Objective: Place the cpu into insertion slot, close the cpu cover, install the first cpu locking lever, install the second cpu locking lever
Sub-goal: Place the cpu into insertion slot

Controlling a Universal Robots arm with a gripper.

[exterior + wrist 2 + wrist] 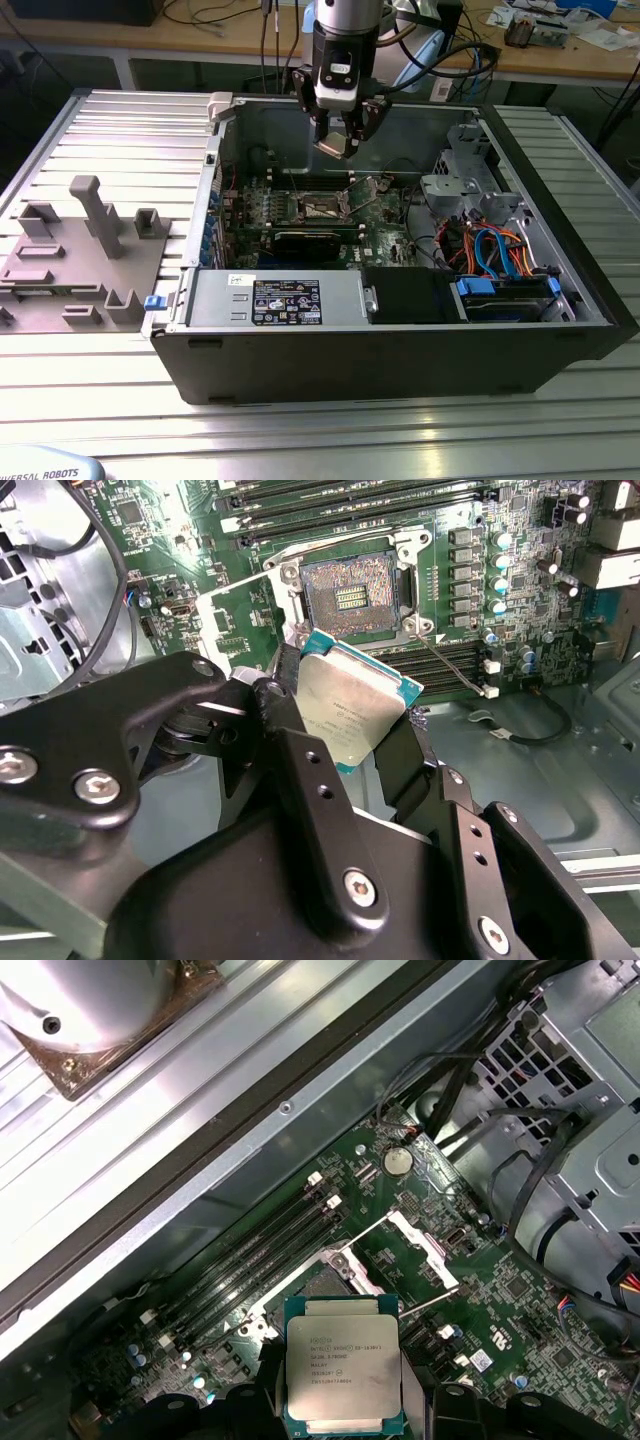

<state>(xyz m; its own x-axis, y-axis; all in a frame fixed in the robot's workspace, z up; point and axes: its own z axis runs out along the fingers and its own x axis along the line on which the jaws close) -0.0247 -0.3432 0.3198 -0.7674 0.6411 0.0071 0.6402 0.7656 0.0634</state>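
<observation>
Placing step: jaws clamped on the chip point(350, 705), held above the open socket point(348, 598); seating likely needs square alignment.

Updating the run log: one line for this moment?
gripper shut on cpu | cpu not yet in insertion slot | slot empty

The cpu point(345, 1365) is clamped between the black fingers point(420, 1392) of the gripper point(345, 1405), metal top facing the camera. Beyond it, the slot point(322, 1278) is uncovered. The cover point(425, 1250) is raised.
</observation>
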